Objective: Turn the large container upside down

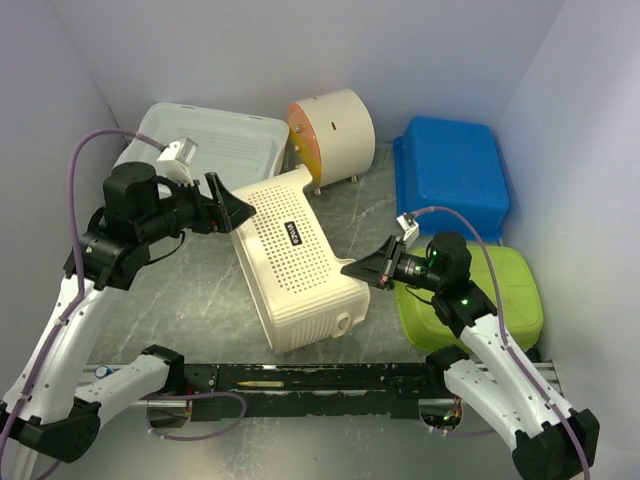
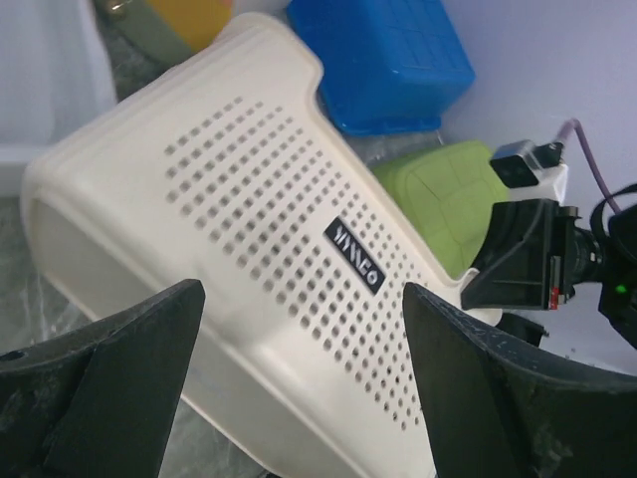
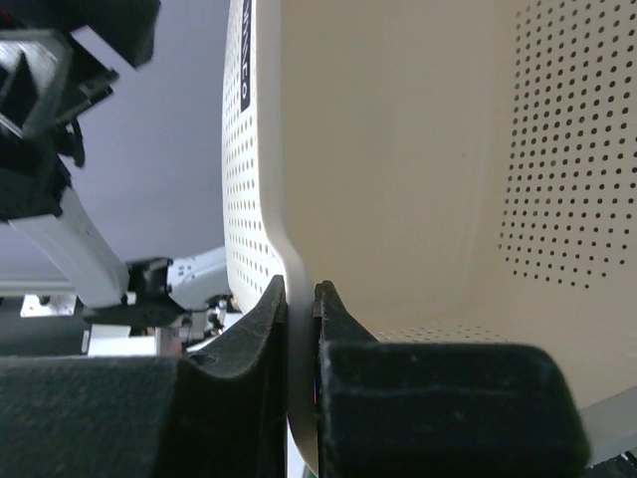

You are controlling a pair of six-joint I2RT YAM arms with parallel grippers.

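Plain pale lavender-white panels box the scene in: a back wall at 12 o'clock, a left wall at 9 o'clock, a right wall at 3 o'clock. The surface is grey and stone-veined, under soft, even light. A black rail runs along its 6 o'clock edge.

Robot test cell in lab. Plain pale walls box in grey marbled surface on three sides. Black metal rail at 6 o'clock carries two white-and-black arms: left arm, right arm, with purple cables looped along both. Only plastic props on surface: white tray at 11 o'clock, round drum at 12, blue tub at 1, green tub at 4, perforated basket at centre.
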